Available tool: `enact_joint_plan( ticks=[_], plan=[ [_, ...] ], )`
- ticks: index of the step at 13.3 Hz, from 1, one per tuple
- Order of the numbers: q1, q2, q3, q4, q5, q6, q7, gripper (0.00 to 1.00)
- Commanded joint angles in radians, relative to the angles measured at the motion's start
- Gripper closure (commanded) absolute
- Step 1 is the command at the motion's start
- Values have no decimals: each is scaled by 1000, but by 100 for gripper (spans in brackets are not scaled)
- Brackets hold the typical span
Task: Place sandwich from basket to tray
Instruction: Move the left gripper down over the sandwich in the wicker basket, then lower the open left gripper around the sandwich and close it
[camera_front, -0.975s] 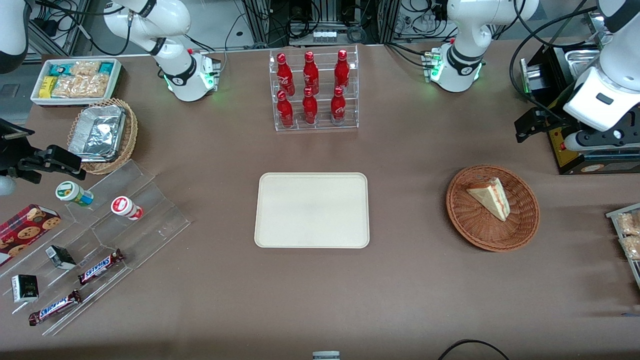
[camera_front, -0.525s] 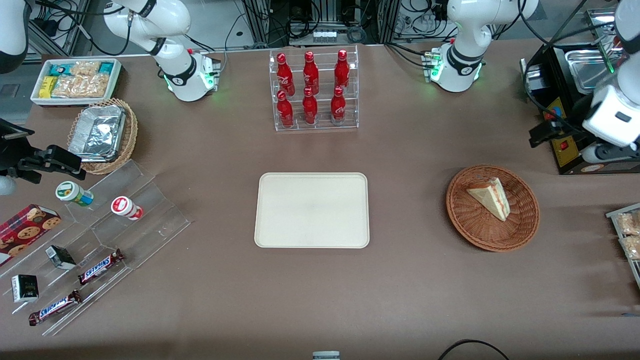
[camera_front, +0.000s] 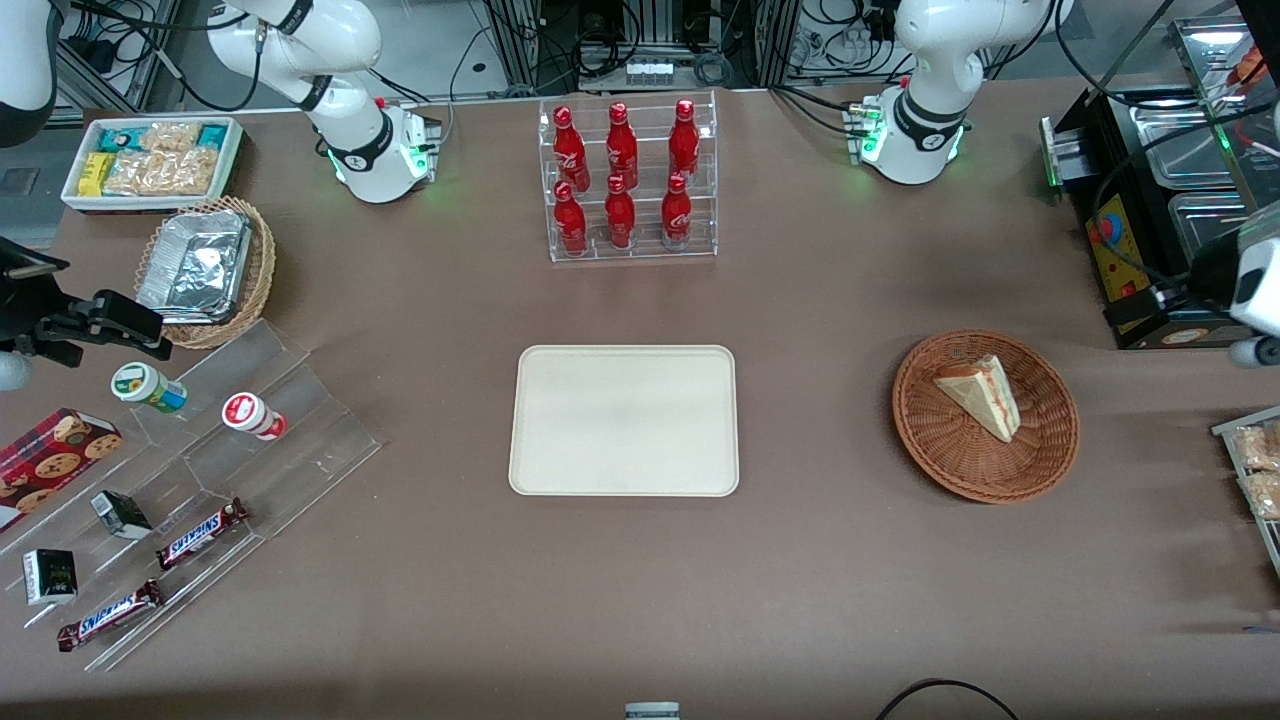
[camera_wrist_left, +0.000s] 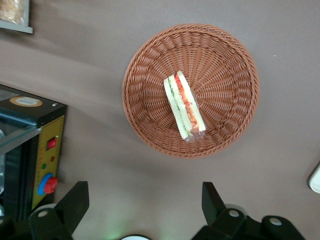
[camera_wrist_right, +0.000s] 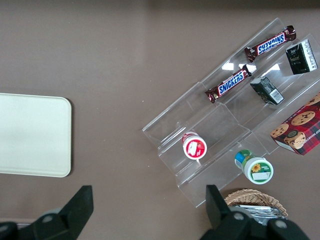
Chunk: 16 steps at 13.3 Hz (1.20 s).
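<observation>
Nearest the front camera, low in the frame: only brown table, left bare as working room.

A step farther, at frame centre: the tray, flat, long side across, nothing on it. Probably set there as the drop spot, within easy reach and with open table all round.

At about the same depth, toward the working arm's end: the basket, well apart from the tray. Inside it the sandwich, standing upright on an edge, one broad face toward the front camera, layered cut edge turned toward the working arm's end. Not yet touched.

Farther and higher, at the frame's edge by the black warmer: the left gripper, held well above the table and apart from the basket, fingers spread wide with nothing between them. Looks like a staging pose, high enough for the wrist camera to take in the whole basket and the sandwich's striped edge.

Judged step: approach, grasp not begun. Next: come down over the wedge, line the spread fingers across its thickness so they close on the two bread faces, then pinch gently, soft bread being likely to crush or slip out.

Farthest, upper centre of the frame: a clear rack of red bottles, out of the likely path.
</observation>
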Motion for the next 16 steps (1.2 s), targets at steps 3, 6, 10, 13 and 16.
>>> enact_joint_plan(
  ticks=[3, 6, 10, 13, 16],
  plan=[
    [5, 18, 5, -197, 13, 242, -162, 0],
    [3, 52, 5, -324, 8, 462, -253, 0],
    [-24, 142, 4, -352, 2, 585, -380, 0],
    [-35, 187, 2, -358, -3, 656, -412, 1],
    [-56, 220, 2, -384, -3, 725, -431, 1]
  ],
)
